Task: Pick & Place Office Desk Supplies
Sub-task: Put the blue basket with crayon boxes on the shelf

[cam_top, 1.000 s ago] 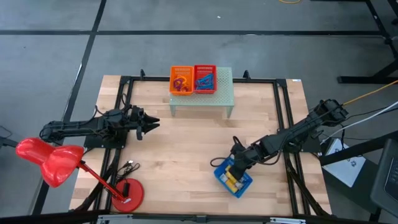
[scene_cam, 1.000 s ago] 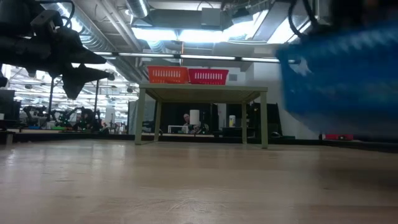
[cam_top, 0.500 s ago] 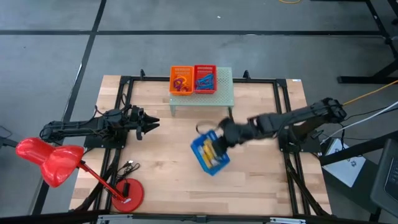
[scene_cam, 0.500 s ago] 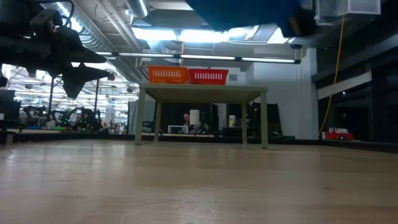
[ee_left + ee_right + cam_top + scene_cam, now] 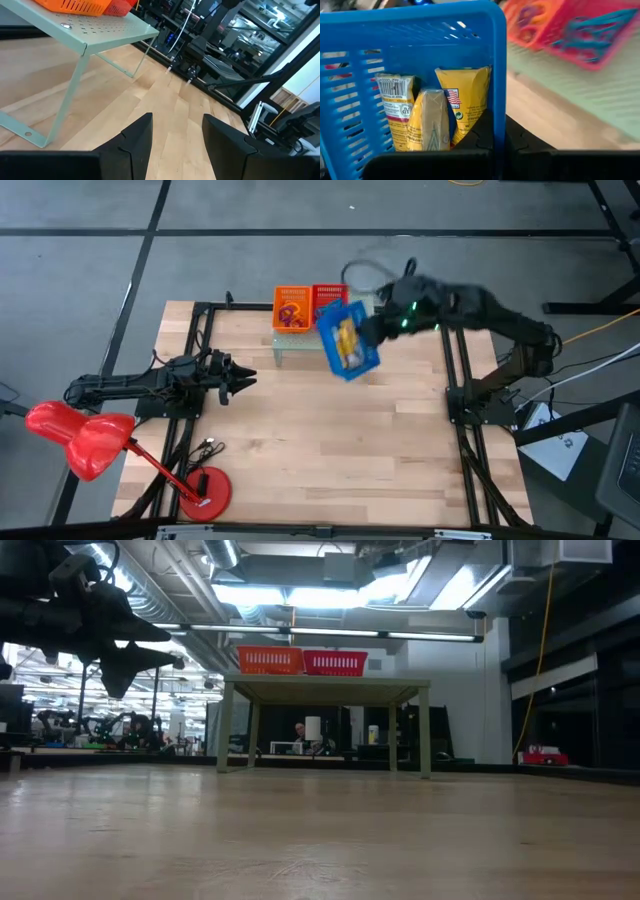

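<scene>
Right gripper [image 5: 499, 131]: clamping shut on the wall of the blue basket [image 5: 347, 340], carrying it in the air beside the green shelf [image 5: 362, 330].
Load: yellow-and-silver blocks [image 5: 435, 115] are riding upright inside the basket.
Key relation: the free spot on the shelf is lying at about 12 o'clock from the basket, just right of the red basket [image 5: 329, 306] and orange basket [image 5: 292, 308]; basket height above the shelf is probably small but hard to judge.
Basket axis: pointing roughly 11 to 5 o'clock.
Left gripper [image 5: 176, 131]: waiting open at the table's 9 o'clock side, well apart.
</scene>
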Motion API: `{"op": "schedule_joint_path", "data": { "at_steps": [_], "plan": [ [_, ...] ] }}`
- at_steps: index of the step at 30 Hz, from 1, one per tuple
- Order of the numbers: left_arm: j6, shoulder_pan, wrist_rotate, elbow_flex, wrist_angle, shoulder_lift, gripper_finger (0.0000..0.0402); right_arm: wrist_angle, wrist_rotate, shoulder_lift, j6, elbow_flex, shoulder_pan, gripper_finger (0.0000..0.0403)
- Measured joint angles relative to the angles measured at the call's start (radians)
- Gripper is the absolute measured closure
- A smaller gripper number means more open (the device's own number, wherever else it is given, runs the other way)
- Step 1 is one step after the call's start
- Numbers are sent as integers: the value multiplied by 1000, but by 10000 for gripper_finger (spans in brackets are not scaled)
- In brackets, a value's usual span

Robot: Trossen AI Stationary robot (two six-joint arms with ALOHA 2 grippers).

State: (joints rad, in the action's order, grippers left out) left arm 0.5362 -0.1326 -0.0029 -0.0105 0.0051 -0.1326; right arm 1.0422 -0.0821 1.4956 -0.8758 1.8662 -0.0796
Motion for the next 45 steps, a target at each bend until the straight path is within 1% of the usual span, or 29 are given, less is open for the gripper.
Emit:
{"op": "schedule_joint_path", "data": {
  "at_steps": [4,10,14,18,24,31,39,42,45],
  "plan": [
    [0,0,0,0,0,0,233,103,65,0,33,68,-153,402],
    [0,0,0,0,0,-1,233,198,200,6,99,81,-392,400],
    [0,0,0,0,0,-1,233,313,217,49,153,82,-515,401],
    [0,0,0,0,0,-1,233,404,225,108,205,81,-597,401],
    [0,0,0,0,0,-1,233,359,237,192,207,81,-659,401],
    [0,0,0,0,0,-1,233,362,217,284,215,81,-683,401],
    [0,0,0,0,0,-1,233,347,175,318,237,81,-706,401],
    [0,0,0,0,0,-1,233,319,145,318,232,81,-708,401],
    [0,0,0,0,0,-12,233,286,138,318,222,81,-708,401]
  ]
}}
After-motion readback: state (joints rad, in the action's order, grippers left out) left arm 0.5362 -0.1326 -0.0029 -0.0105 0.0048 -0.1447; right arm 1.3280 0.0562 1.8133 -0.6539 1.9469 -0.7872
